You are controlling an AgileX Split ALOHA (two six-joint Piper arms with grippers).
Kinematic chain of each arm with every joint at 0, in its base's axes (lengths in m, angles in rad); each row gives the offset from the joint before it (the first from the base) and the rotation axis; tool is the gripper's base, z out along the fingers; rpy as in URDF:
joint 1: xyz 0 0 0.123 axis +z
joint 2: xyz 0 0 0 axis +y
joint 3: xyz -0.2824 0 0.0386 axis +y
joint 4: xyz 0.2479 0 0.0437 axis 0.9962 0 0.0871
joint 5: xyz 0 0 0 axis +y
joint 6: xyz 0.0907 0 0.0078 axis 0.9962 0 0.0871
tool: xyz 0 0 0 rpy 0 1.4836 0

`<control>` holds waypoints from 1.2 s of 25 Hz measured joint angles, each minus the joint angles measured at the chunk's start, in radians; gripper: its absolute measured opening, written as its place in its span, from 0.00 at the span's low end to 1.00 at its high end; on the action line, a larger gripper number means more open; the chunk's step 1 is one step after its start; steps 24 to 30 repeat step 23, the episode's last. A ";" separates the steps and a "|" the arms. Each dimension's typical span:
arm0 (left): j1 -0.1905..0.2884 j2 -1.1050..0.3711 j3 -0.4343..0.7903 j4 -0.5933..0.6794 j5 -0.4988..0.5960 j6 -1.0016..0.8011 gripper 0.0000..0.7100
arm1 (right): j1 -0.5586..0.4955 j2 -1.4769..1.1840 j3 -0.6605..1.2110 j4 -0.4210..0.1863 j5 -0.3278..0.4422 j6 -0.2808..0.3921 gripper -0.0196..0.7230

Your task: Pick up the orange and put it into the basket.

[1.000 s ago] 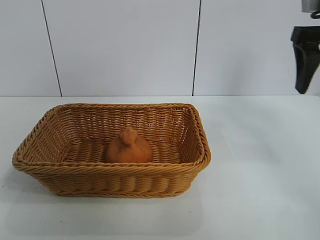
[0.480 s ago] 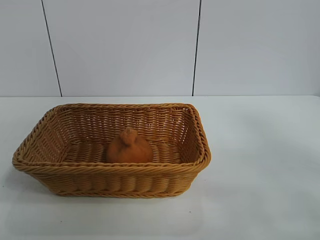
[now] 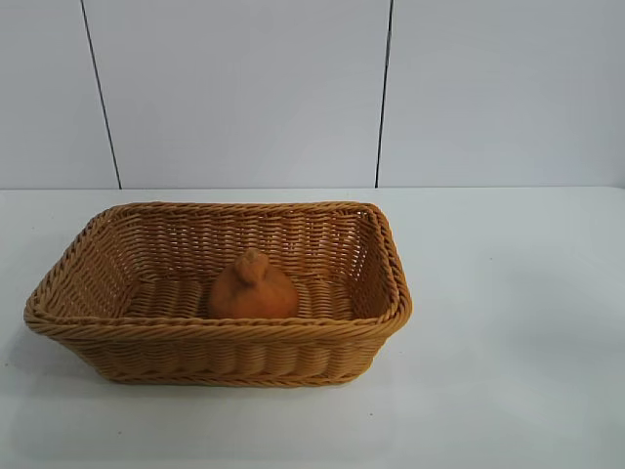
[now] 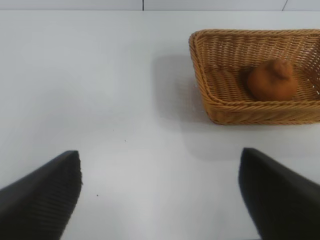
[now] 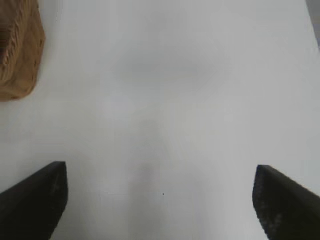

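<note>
My right claw (image 5: 159, 200), wide open and empty, has pulled back out of the outside view, leaving the orange (image 3: 252, 289) resting inside the basket (image 3: 391, 283), so the task looks finished.

Bright, even overhead light; the basket (image 3: 395, 293) casts a soft, faint shadow on the white surface (image 3: 508, 342). The right wrist view is hazy, its dark fingers (image 5: 35, 200) blurred.

Readable text: none in any view.
Labels or brands: none legible on the basket (image 3: 217, 332), the orange (image 3: 252, 289) or the table (image 3: 508, 322).
</note>
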 joint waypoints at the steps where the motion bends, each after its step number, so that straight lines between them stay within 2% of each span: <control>1: 0.000 0.000 0.000 0.000 0.000 0.000 0.86 | 0.000 -0.036 0.000 0.000 0.000 0.000 0.96; 7: 0.000 0.000 0.000 0.000 0.000 0.000 0.86 | 0.000 -0.221 0.000 0.000 0.002 0.000 0.96; 30: 0.000 0.000 0.000 -0.001 -0.001 0.000 0.86 | 0.000 -0.227 0.000 0.000 0.001 0.000 0.96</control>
